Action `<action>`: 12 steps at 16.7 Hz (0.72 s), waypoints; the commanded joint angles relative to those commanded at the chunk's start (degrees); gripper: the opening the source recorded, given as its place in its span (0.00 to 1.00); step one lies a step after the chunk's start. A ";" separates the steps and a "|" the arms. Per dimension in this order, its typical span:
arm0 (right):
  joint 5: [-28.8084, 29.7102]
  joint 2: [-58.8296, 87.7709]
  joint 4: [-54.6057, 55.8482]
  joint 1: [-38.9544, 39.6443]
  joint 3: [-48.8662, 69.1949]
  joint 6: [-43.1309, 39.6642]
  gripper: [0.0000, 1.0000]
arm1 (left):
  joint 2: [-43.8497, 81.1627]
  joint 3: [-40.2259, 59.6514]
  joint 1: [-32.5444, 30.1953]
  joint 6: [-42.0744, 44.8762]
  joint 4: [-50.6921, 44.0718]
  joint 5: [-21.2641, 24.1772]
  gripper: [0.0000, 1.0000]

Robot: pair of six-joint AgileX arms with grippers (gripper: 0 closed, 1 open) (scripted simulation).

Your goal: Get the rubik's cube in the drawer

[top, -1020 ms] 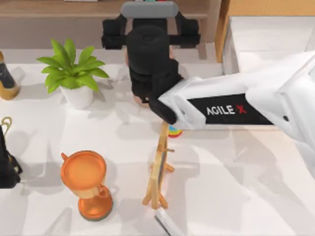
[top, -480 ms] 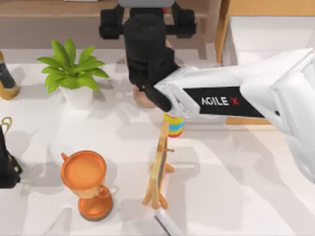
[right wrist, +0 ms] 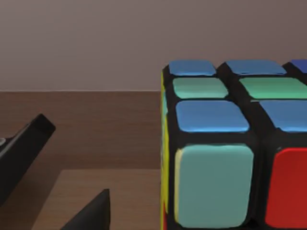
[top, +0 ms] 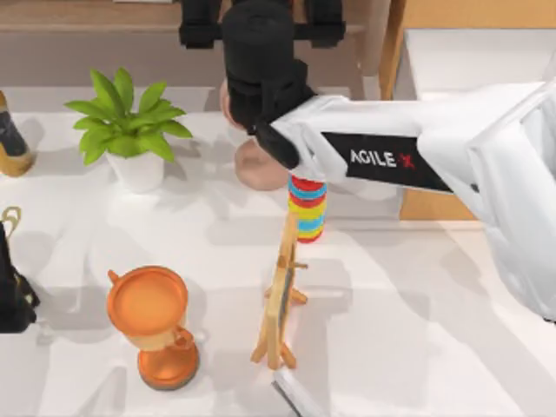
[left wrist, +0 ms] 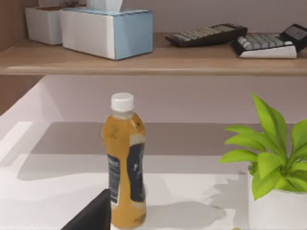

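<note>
White desk [top: 408, 347] under a wooden wall shelf [left wrist: 158, 60], crowded with ornaments. Taking the striped ring stack [top: 307, 207] as landmark: nearest the viewer, just in front of it, a small wooden easel [top: 280, 300]; to the front-left, an orange goblet [top: 149, 304] with nothing seen in its bowl; to the left, a potted plant [top: 130, 130] in a white pot.

Behind the stack, up by the shelf, the right end effector [top: 261, 22], with the rubik's cube [right wrist: 230, 148] right against its wrist camera, well off the desk. Cannot tell whether clamped on the cube or merely beside it.

To the back-right of the stack, the drawer [top: 469, 61], pulled open, white inside, no object seen in the part not covered by the arm.

Judged step: reaching in at the shelf to grasp the cube. The carry to the drawer after that is best done by staying high, swinging right clear of the stack and the drawer's near wall, lowering well inside before letting go.

Far left of the stack, the parked left end effector [top: 13, 300], its fingers not readable, facing a capped bottle [left wrist: 123, 163] of orange liquid; on the shelf above, a tissue box [left wrist: 108, 31] with a tissue poking out.
</note>
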 joint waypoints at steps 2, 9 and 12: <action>0.00 0.00 0.00 0.00 0.00 0.00 1.00 | 0.00 0.00 0.00 0.00 0.00 0.00 1.00; 0.00 0.00 0.00 0.00 0.00 0.00 0.47 | 0.00 0.00 0.00 0.00 0.00 0.00 1.00; 0.00 0.00 0.00 0.00 0.00 0.00 0.25 | 0.00 0.00 0.00 0.00 0.00 0.00 1.00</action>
